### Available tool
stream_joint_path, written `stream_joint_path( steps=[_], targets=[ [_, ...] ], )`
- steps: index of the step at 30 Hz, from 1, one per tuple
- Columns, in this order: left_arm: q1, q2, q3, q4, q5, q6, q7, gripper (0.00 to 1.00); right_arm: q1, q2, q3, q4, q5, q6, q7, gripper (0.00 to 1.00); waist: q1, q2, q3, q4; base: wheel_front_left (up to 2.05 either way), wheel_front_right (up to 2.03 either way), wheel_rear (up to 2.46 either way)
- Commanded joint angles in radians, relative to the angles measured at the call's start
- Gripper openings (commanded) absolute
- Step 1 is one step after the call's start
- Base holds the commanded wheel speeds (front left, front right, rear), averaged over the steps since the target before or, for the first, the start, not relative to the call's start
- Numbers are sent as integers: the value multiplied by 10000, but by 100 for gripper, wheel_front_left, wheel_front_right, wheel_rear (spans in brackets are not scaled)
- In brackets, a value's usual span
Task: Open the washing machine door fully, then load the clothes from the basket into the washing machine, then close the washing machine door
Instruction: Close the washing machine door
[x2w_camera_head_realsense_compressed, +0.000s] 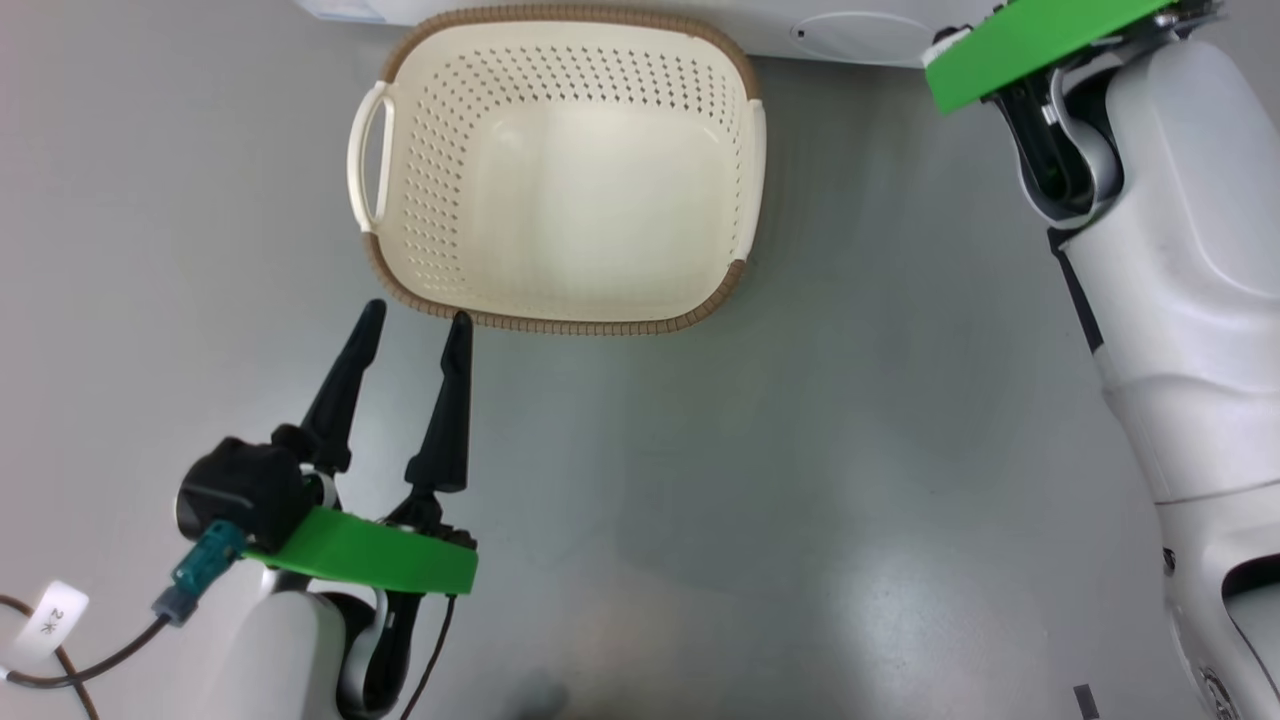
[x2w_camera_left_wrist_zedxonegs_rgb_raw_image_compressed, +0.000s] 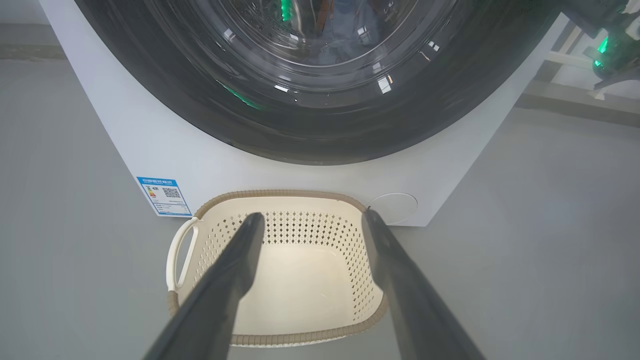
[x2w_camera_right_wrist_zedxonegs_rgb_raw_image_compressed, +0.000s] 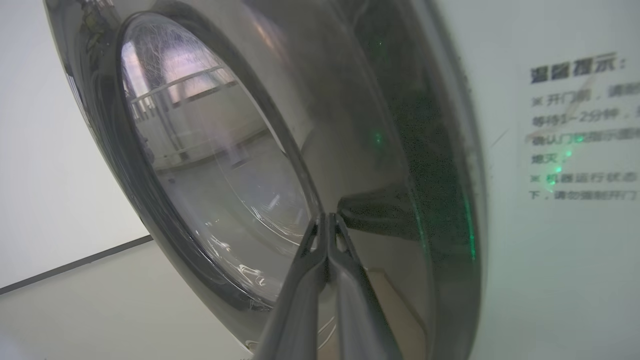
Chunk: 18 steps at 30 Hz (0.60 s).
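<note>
The basket stands empty on the floor, right in front of the washing machine. My left gripper hovers open just short of the basket's near rim, nothing between its fingers. The washing machine door lies flush against the machine's front. Light blue clothes show through its glass. My right gripper is shut and empty. Its tips rest at the door's black rim, beside a dark recess; I cannot tell whether they touch it.
Grey floor spreads around the basket. A blue label sticker and a round white cover mark the machine's lower front. My right forearm reaches up along the right side. A cable trails at the lower left.
</note>
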Motion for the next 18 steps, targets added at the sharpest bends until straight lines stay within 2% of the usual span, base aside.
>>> stream_joint_path(
  steps=[1,10,18],
  targets=[
    [-119,231,250,-246,-32,-12,-63,100,-249,318,-10,-105,-77,14,-45,0,0,-1,112,62,0,0,0],
    [-276,231,216,-184,-35,-27,-63,100,-738,307,-88,301,-198,14,-45,0,0,-1,149,-22,0,0,0],
    [-253,231,510,-156,71,-40,-63,100,96,350,473,69,179,14,-45,0,0,-1,-278,-401,0,0,0]
  ],
)
